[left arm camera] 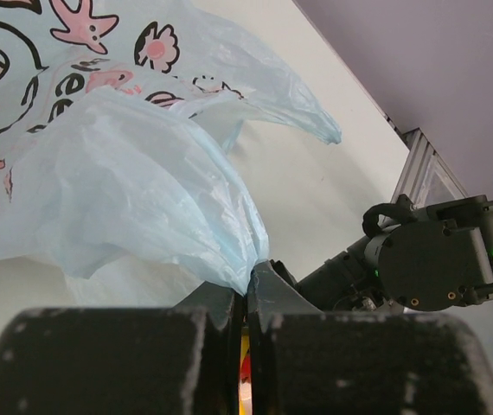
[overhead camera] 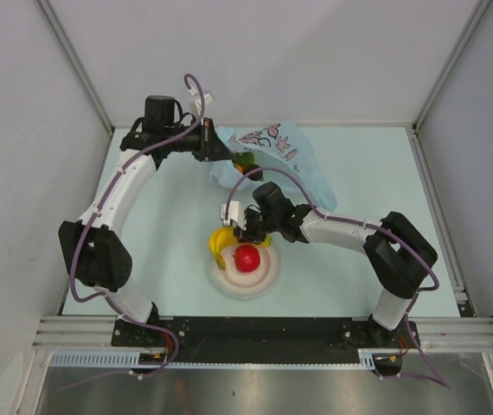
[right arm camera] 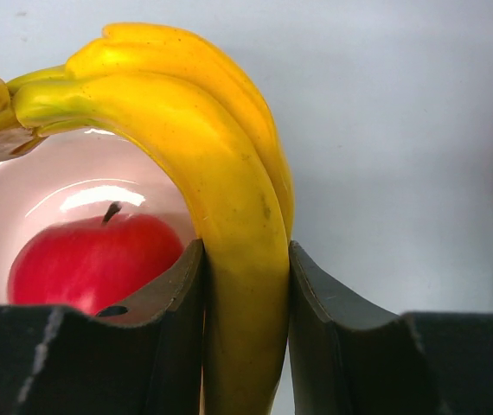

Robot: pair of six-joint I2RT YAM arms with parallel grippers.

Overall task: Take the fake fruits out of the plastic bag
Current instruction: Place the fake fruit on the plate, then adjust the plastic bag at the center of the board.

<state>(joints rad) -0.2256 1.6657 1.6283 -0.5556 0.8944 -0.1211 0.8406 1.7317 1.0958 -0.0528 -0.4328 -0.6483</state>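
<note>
The light-blue plastic bag [overhead camera: 285, 151] lies at the back of the table, and my left gripper [overhead camera: 232, 158] is shut on its near edge. In the left wrist view the thin film [left arm camera: 125, 190] is pinched between the closed jaws of that gripper [left arm camera: 248, 285]. Some green and orange fruit [overhead camera: 245, 162] shows at the bag's mouth. My right gripper [overhead camera: 245, 229] is shut on a yellow banana [right arm camera: 229, 199] at the far rim of the white plate [overhead camera: 259, 284]. A red apple [right arm camera: 91, 259] rests on the plate [right arm camera: 48, 181], just right of the banana [overhead camera: 220, 242].
The right arm's wrist [left arm camera: 428, 259] sits close to the right of the left gripper. Grey walls and aluminium rails [overhead camera: 437, 216] enclose the table on three sides. Both arm bases stand at the near edge.
</note>
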